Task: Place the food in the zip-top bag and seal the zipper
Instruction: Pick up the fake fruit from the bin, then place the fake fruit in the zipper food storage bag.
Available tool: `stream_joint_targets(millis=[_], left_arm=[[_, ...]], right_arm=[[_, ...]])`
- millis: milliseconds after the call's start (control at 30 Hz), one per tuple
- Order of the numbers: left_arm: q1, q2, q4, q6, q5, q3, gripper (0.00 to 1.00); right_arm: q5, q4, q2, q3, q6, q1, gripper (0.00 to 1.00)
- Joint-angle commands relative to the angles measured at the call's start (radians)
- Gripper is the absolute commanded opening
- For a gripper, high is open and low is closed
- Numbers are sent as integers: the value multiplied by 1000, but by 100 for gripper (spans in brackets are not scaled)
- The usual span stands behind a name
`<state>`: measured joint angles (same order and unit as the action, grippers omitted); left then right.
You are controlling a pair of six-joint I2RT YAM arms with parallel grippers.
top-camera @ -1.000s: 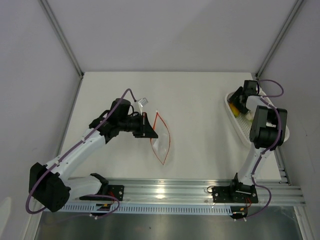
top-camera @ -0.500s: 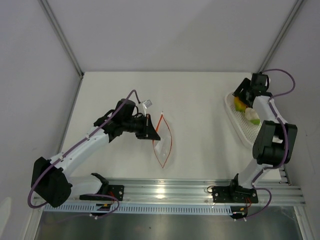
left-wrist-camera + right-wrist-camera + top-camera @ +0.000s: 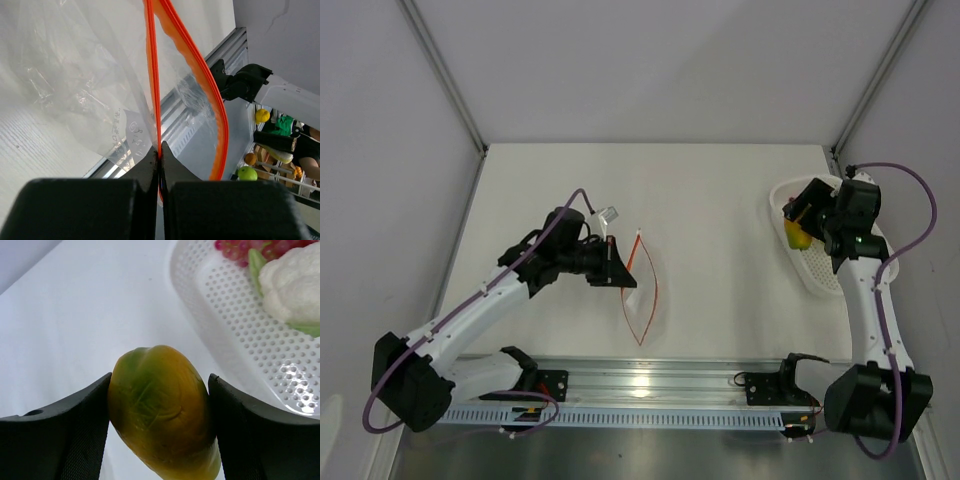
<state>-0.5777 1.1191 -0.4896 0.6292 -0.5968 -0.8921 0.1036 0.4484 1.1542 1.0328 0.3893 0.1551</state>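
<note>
A white perforated basket [image 3: 235, 340] lies at the right edge of the table [image 3: 720, 190], close to the right wall, and holds the grapes [image 3: 250, 249] and a white cauliflower with green leaves [image 3: 256, 262] bunched at one end; the rest of its floor is bare. Nothing stands between basket and bag [image 3: 638, 295]: the table there is bare white. The right gripper [image 3: 159, 390] is spread wide around the fruit [image 3: 155, 412], one black finger pressed on each flank, at the basket's left side with the table showing beyond it. The fruit is oblong, yellow-orange with a green patch on its upper face and a smooth, slightly creased skin. The bag sits left of the table's middle, clear and crinkly, its mouth gaping in a narrow lens shape outlined by the orange-red zipper [image 3: 151, 75]; the left lip runs straight, the right lip bows out toward the basket. The left gripper [image 3: 160, 155] is closed tight on the straight lip, its tips meeting on the strip, the arm reaching in from the left. Side walls close in left and right, a back wall stands well behind, and a metal rail [image 3: 660, 380] runs along the near edge just below the bag's near tip
</note>
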Motion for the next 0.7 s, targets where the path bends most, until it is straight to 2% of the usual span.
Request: stream_joint_targets(millis=[0, 200, 300, 500, 667], left_arm=[[-13, -47, 22, 36, 9, 28, 1], [-36, -91, 60, 75, 18, 73, 1], [-51, -102, 56, 76, 31, 81, 1], [-62, -108, 68, 86, 26, 96, 1], [-71, -96, 72, 83, 28, 78, 1]], right_arm=[[97, 74, -131, -16, 3, -43, 0], [149, 153, -316, -43, 63, -152, 0], [171, 176, -353, -48, 111, -265, 0], [64, 115, -381, -63, 246, -612, 0], [-88, 50, -256, -1, 261, -956, 0]])
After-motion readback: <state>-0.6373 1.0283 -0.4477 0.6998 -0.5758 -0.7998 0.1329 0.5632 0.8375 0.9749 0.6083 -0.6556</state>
